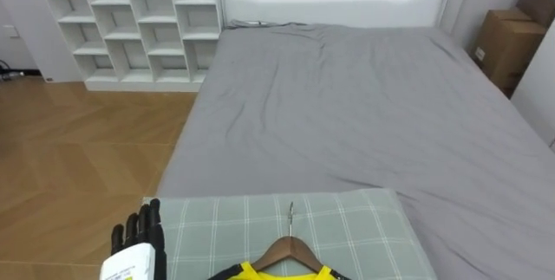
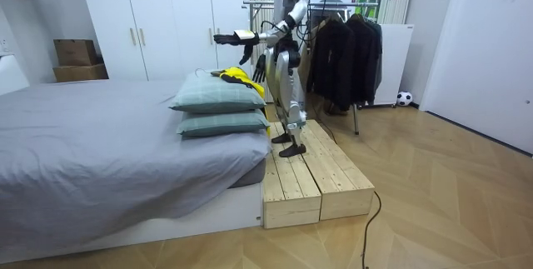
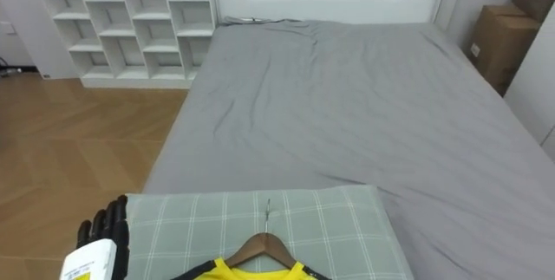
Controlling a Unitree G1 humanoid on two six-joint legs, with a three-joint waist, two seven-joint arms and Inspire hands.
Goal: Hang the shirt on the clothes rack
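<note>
The grey bed stretches ahead of the left hand. The room view adds the robot's surroundings: a rack of dark clothes behind it, the wooden platform it stands on, and the right hand hanging by its hip, fingers loose. Just right of the left hand lies a checked pillow. On it rests the yellow shirt on its wooden hanger, untouched. The left hand's fingers are straight and hold nothing.

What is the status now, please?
Left hand open, held out left of pillow. Right hand low. Shirt on hanger, lying on pillow. Nothing in the way.
</note>
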